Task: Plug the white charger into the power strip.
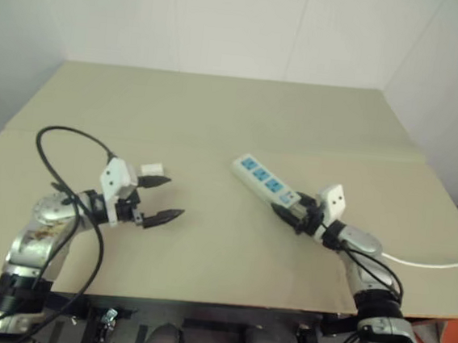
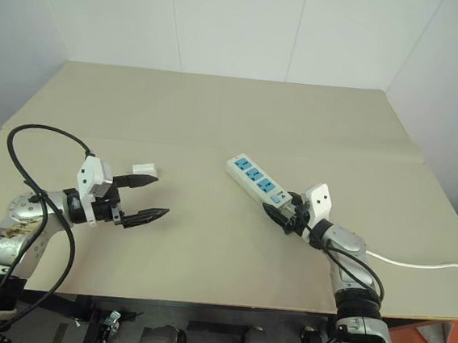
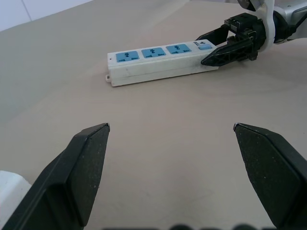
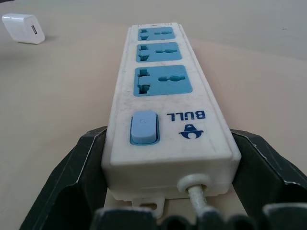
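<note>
One white charger [image 2: 145, 167], one power strip [image 2: 257, 179] with three blue sockets, two pincers.

The power strip [image 4: 165, 110] bore the brand word "BULL" in blue capitals on its white top face, seen upside down in the right wrist view, beside its pale blue switch [image 4: 143, 127]; a small blue logo sat just by that word

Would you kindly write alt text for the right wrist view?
The power strip lies end-on between the right gripper's two black fingers, its cord end nearest, showing a blue switch and three blue sockets. The white charger sits apart on the table.
</note>
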You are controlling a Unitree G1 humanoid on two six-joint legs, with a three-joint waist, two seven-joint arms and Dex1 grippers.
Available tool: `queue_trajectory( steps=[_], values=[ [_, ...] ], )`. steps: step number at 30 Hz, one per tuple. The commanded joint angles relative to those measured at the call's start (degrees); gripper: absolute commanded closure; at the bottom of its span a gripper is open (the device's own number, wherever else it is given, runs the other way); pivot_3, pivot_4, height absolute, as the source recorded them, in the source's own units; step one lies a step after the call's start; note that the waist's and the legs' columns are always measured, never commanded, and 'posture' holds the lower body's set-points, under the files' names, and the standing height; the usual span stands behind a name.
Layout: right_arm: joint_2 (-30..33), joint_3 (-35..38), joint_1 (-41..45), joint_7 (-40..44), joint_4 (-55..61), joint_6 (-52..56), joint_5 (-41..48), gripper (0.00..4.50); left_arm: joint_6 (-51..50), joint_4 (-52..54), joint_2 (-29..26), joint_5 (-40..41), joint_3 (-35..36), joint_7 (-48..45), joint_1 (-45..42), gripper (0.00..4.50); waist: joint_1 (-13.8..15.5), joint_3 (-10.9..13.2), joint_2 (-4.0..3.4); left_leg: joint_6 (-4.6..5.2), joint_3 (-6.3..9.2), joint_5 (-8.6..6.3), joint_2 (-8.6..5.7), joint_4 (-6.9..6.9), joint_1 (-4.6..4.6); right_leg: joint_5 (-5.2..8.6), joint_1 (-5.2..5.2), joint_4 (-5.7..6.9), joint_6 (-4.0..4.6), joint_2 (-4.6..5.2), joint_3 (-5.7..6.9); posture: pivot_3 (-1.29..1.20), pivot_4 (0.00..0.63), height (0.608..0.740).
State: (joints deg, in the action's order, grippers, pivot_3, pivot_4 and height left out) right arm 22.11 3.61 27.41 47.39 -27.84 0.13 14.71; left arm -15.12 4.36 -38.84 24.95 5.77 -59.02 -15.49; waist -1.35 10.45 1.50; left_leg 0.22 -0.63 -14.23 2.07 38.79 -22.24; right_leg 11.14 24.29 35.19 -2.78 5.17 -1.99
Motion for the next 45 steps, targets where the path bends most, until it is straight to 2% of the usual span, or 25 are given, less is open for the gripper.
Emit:
queue_trajectory(
  steps=[1,9,12,17,19,22,25,29,32,39,45],
  values=[
    [0.06,0.66,1.06,1.38,0.36,-2.12,0.75,1.08,0.71,2.49,-0.36,1.19,2.17,0.49,0.49,0.00,-0.06,0.00,0.00,0.00,0.00,0.00,0.00,0.00,0.00,0.00,0.00,0.00,0.00,0.00,0.00,0.00,0.150,0.740],
    [3.21,-1.64,0.59,13.97,4.44,-2.01,2.41,1.08,0.88,2.28,-2.51,0.98,4.20,-0.40,1.07,0.00,-0.22,0.00,0.00,0.00,0.00,0.00,0.00,-0.01,-0.01,0.00,0.01,-0.01,0.00,0.00,0.01,0.00,0.150,0.740],
    [5.28,-4.79,1.65,21.68,5.11,-3.64,1.17,1.08,-0.87,1.60,-3.46,0.10,4.19,0.95,-0.55,0.00,-0.23,0.00,0.00,0.00,0.00,0.00,0.00,0.00,-0.01,0.00,0.01,-0.01,0.00,0.00,0.01,0.00,0.150,0.740],
    [6.80,-9.36,5.16,29.98,3.30,-5.25,-0.47,1.08,-1.21,-0.72,-4.90,-2.08,3.24,2.28,-4.14,0.00,-0.59,0.01,0.00,0.00,0.01,0.00,0.00,0.00,0.01,0.00,0.00,0.00,-0.01,-0.01,0.01,0.00,0.150,0.740],
    [6.49,-10.78,6.37,31.43,2.21,-5.96,-1.24,1.08,-2.47,-1.50,-5.88,-4.56,1.92,3.96,-6.54,0.00,-0.75,0.00,0.00,0.00,0.01,0.00,0.02,-0.01,0.01,0.00,0.01,0.00,-0.01,-0.03,0.02,0.00,0.150,0.740],
    [5.18,-12.47,7.97,31.61,0.04,-7.29,-2.77,1.08,-10.98,-2.62,-7.49,-6.21,0.11,7.18,-13.66,0.00,-0.82,0.03,0.06,0.00,0.05,0.00,0.00,0.01,-0.01,0.00,0.01,0.03,-0.01,-0.03,0.03,0.00,0.150,0.740],
    [4.16,-13.42,9.00,31.25,-2.22,-8.05,-3.95,1.08,-11.82,-6.99,-9.58,-7.17,-1.51,4.23,-19.49,0.00,-1.09,0.03,0.06,0.00,0.07,0.00,0.00,0.01,-0.01,0.00,0.00,0.02,-0.02,-0.04,0.04,0.00,0.150,0.740],
    [2.94,-13.74,10.33,31.44,-5.03,-8.32,-4.22,1.08,-8.81,-18.57,-13.43,-13.54,-9.46,-4.23,-29.49,0.00,-1.40,0.03,0.05,0.00,0.05,0.00,-0.01,-0.04,0.03,0.00,0.03,0.07,-0.01,-0.07,0.01,0.00,0.150,0.740],
    [1.92,-14.20,10.93,30.69,-7.32,-9.90,-5.20,1.08,-6.70,-32.73,-12.57,-20.39,-17.01,-10.22,-39.82,0.00,-1.21,0.04,0.07,-0.01,0.07,0.00,-0.01,-0.01,0.01,0.01,0.04,0.13,-0.01,-0.09,0.03,0.00,0.150,0.740],
    [1.21,-14.37,10.21,28.30,-8.59,-10.67,-6.78,1.08,2.76,-61.32,-5.53,-34.36,-28.43,-17.56,-59.62,0.00,-1.36,0.03,0.16,-0.03,0.07,0.02,0.00,0.01,-0.03,0.01,0.04,0.11,-0.02,-0.12,0.03,0.00,0.150,0.740],
    [1.25,-14.44,9.02,26.50,-7.70,-10.22,-7.31,1.08,8.61,-74.08,0.29,-42.97,-33.51,-20.62,-66.82,0.00,-1.49,0.03,0.20,-0.02,0.07,0.02,-0.01,0.01,0.00,0.02,0.04,0.15,-0.04,-0.11,-0.01,0.00,0.150,0.740]
  ],
)
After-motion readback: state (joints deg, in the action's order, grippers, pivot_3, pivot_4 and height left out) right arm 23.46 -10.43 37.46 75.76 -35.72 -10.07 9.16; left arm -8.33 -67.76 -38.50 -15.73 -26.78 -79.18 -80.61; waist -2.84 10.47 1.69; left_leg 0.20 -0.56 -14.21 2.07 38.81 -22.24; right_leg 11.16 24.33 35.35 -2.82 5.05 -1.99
